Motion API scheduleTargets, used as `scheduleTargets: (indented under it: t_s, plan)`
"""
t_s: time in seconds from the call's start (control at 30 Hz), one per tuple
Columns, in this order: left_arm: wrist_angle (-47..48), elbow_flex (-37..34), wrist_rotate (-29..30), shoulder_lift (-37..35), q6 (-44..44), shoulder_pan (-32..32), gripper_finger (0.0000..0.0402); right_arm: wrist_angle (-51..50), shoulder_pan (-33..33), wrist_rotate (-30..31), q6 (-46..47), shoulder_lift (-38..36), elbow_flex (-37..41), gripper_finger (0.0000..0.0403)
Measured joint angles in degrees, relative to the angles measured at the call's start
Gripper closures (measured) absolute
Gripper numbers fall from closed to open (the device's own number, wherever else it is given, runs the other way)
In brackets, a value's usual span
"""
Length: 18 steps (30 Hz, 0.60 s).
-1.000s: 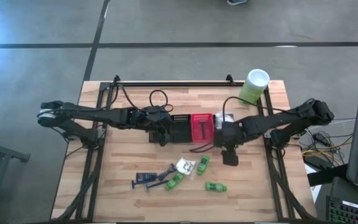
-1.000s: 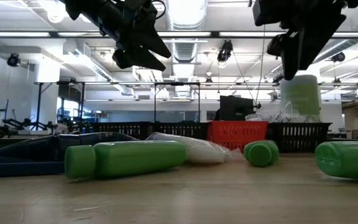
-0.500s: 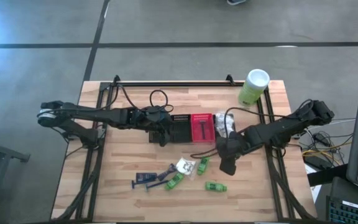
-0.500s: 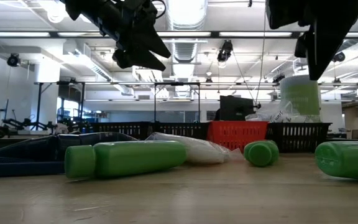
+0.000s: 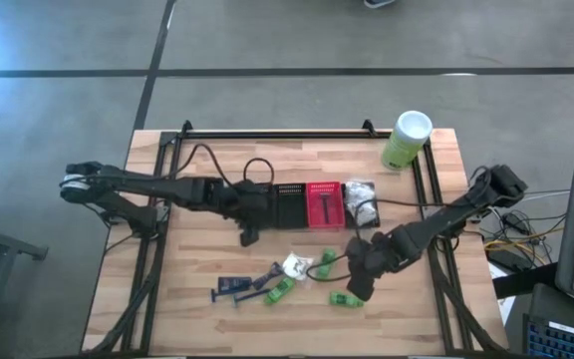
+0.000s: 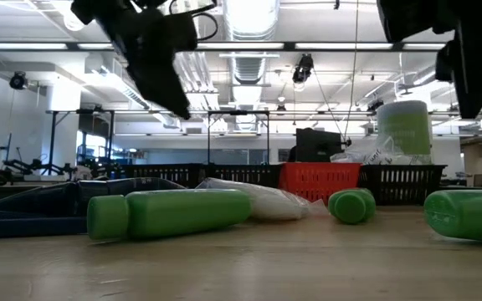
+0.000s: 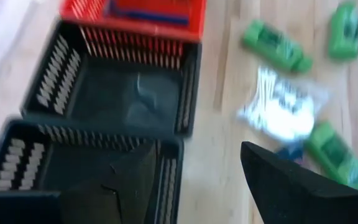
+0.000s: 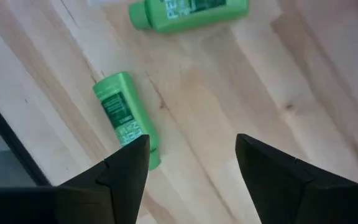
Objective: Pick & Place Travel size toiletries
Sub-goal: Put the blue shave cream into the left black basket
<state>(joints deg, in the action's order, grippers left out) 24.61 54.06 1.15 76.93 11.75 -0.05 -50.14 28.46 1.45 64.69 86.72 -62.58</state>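
Note:
Three green little bottles (image 5: 324, 265) (image 5: 280, 290) (image 5: 345, 299) lie on their sides on the wooden table, near its front middle. Beside them are a white crinkly packet (image 5: 295, 265) and dark razor-like sticks (image 5: 235, 285). My right gripper (image 5: 359, 289) hangs open above the table, close over the nearest bottle (image 8: 126, 118), touching nothing. A second bottle (image 8: 188, 12) lies farther off. My left gripper (image 5: 247, 236) is open in the air beside the black basket (image 7: 126, 93), tilted down toward the table; bottles and the packet (image 7: 281, 106) show beyond it.
A black basket (image 5: 289, 204) and a red basket (image 5: 324, 204) stand side by side mid-table; a dark stick lies in the red one. More white packets (image 5: 362, 199) sit to their right. A pale-green canister with a white lid (image 5: 407, 140) stands at the far right corner.
My right gripper has swung toward the table's near edge and a little down, rolling its wrist, and now hangs over the green bottles. My left gripper has tipped downward and shifted slightly toward the near edge. The toiletries have not moved.

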Motion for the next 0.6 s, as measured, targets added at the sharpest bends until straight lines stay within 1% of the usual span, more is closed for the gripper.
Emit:
scheduleTargets:
  t_s: [0.13,0.3,0.5,0.6]
  plan:
    - [3.59,0.0,0.02,0.0,0.17,-1.57,0.0161,-0.03,0.71,0.05,4.17,1.3,-0.55,0.016]
    - [3.92,0.0,0.04,0.0,2.41,-3.88,0.0161,0.23,0.64,0.07,7.63,2.86,-1.04,0.0156]
    - [3.95,0.0,0.07,0.0,5.88,-7.08,0.0161,-0.22,0.69,0.07,7.46,3.36,-1.58,0.0171]
    - [3.95,0.0,0.28,0.0,9.32,-8.31,0.0161,-0.46,0.69,0.09,4.88,3.34,-1.58,0.0179]
